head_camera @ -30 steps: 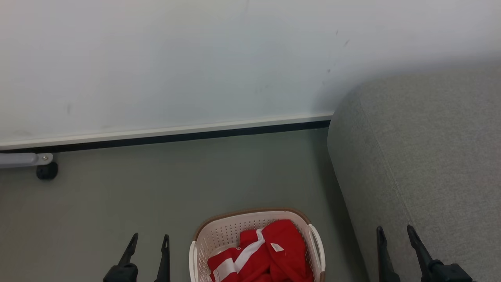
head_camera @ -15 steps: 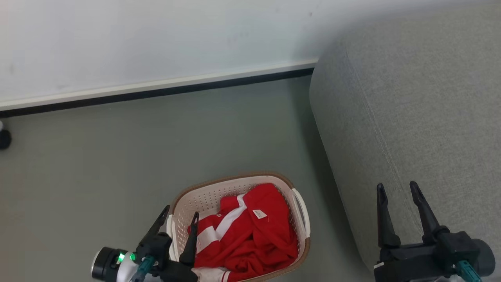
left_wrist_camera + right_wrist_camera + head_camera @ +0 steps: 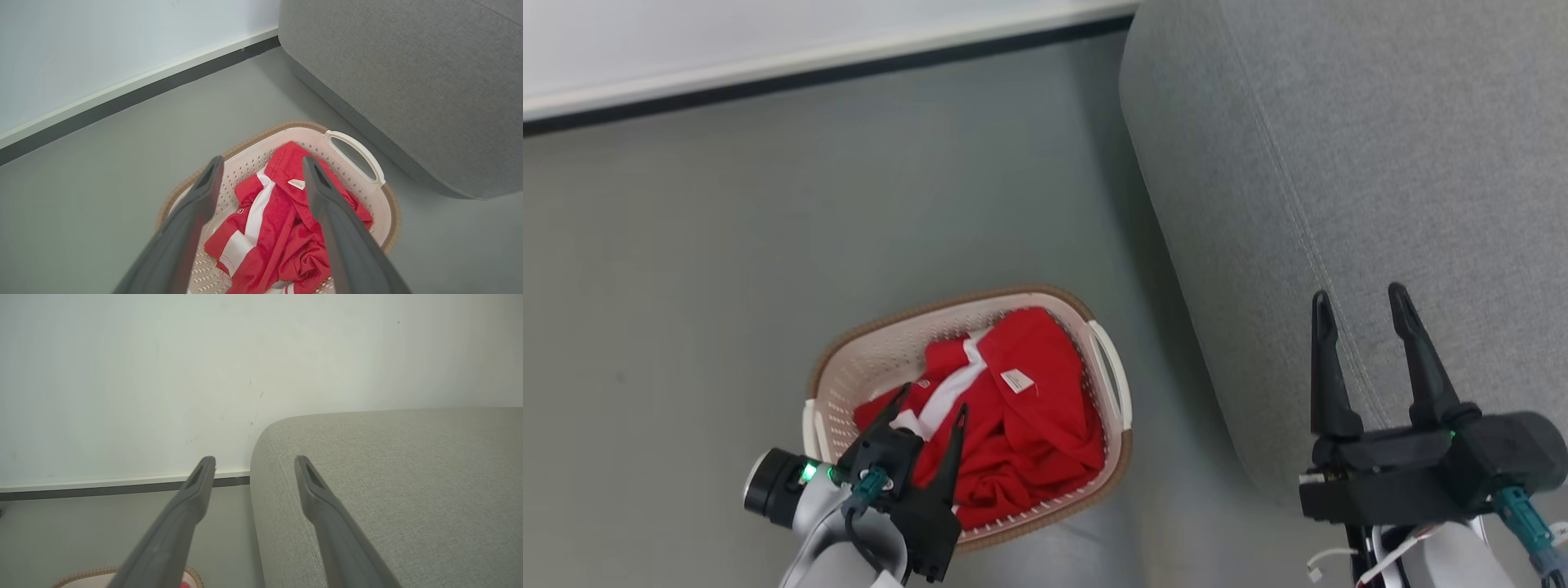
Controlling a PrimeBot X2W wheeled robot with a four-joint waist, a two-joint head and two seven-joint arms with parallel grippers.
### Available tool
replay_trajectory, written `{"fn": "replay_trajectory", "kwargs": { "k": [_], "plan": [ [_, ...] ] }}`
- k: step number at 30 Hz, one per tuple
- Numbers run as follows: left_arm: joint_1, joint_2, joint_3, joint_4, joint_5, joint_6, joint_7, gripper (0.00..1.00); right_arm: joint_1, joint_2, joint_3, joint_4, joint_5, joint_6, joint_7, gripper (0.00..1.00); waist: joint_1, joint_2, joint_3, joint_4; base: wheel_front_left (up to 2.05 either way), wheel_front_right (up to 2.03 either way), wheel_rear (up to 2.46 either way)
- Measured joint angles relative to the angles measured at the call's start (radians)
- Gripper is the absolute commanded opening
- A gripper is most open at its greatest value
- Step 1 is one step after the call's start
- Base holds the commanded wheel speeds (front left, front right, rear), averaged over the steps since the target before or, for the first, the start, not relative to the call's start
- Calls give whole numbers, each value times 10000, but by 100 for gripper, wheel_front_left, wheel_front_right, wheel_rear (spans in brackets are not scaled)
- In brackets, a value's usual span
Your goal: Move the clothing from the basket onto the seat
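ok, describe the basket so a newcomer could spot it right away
Find the big grey seat on the right of the head view; on the grey floor just left of its rounded edge sits the basket. It's oval, cream-white with perforated walls, a brown rim and side handles, and is the one thing holding bright red clothing.

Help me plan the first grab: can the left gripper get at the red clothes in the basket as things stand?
Probably yes. The left gripper hangs open over the clothes, which lie uncovered in the open-topped basket, and nothing sits in between.
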Motion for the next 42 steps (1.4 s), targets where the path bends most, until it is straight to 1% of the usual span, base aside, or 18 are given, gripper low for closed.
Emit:
{"fn": "replay_trajectory", "kwargs": {
  "k": [1,11,14,23,34,42],
  "plan": [
    [0,0,0,0,0,0,0,100,0,0,0,0,0,0,0,100,0,0,0,0,0,0,0],
    [-1048,2,8,780,111,-63,339,100,-970,96,-23,-616,-113,4,0,100,0,0,1335,-513,0,0,0],
    [-1451,13,12,976,253,-144,453,100,-1200,148,-35,-800,-117,4,0,100,0,0,1734,-656,0,0,0],
    [-2544,221,25,1402,393,-238,715,100,-1824,278,-44,-1193,-155,17,-2,100,-1,0,2945,-1020,0,0,0],
    [-3944,512,38,1582,560,-401,798,100,-2643,412,-171,-1553,-153,17,-2,100,-1,0,4423,-1308,0,0,0],
    [-4750,589,42,1787,708,-403,692,100,-3230,499,-167,-1511,-153,19,-4,100,-1,0,5416,-1432,0,0,0]
  ]
}}
